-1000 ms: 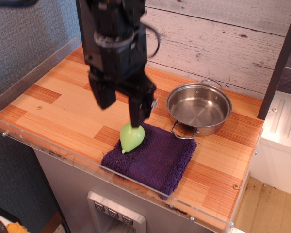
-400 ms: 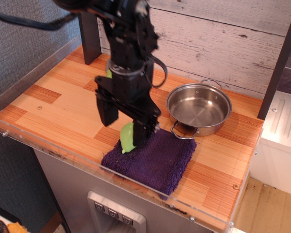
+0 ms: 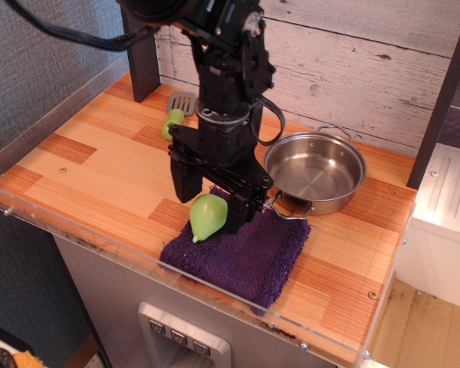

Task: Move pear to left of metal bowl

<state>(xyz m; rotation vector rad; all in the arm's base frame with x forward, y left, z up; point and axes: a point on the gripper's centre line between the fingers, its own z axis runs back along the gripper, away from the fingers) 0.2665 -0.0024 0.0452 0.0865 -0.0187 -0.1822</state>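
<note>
One hand (image 3: 211, 201): black, fingers spread open astride the pear.
Pear (image 3: 207, 217): between the fingers, lying on purple towel (image 3: 245, 249).
Metal bowl (image 3: 315, 171): right of hand, on desk (image 3: 92, 165).
Writing: none legible.

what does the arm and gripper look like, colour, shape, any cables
The arm is all black, built of chunky blocky segments, with black cables looping off its side and trailing away at upper left. The gripper is black too, with two flat, slab-like fingers. No markings can be read.
</note>
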